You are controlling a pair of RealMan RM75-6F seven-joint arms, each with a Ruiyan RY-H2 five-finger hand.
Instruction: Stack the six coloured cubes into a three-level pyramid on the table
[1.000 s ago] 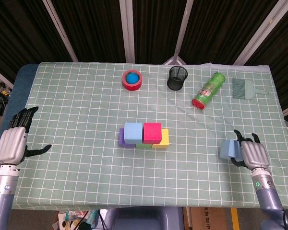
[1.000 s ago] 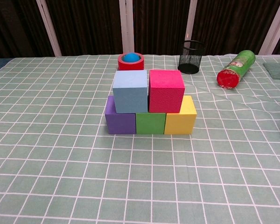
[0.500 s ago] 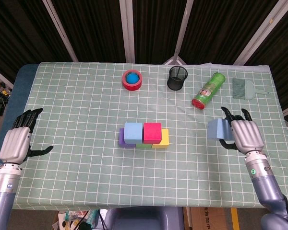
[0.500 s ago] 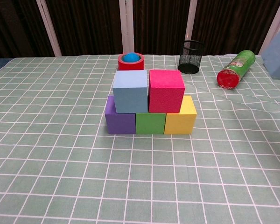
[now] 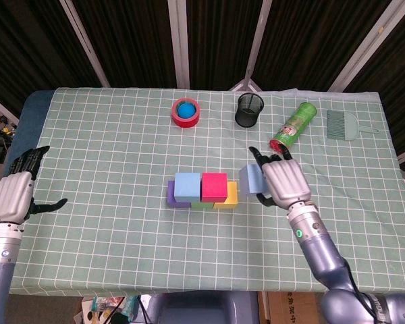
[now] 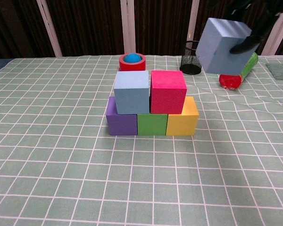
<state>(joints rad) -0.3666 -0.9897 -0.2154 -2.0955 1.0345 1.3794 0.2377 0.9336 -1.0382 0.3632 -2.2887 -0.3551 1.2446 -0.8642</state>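
Here the right hand (image 5: 282,183) grips a pale blue cube (image 5: 252,179), held in the air just to the right of the block stack; the cube sits against the palm side, with dark fingers (image 6: 247,43) wrapped over its top and right face in the chest view. The stack stands on the checked tablecloth (image 5: 121,169): a purple cube (image 6: 121,121), a green cube (image 6: 152,124) and a yellow cube (image 6: 183,121) in a row, with a second blue cube (image 6: 131,91) and a pink cube (image 6: 167,91) on top, touching. The left hand (image 5: 13,194) hovers at the table's left edge, fingers spread and holding nothing.
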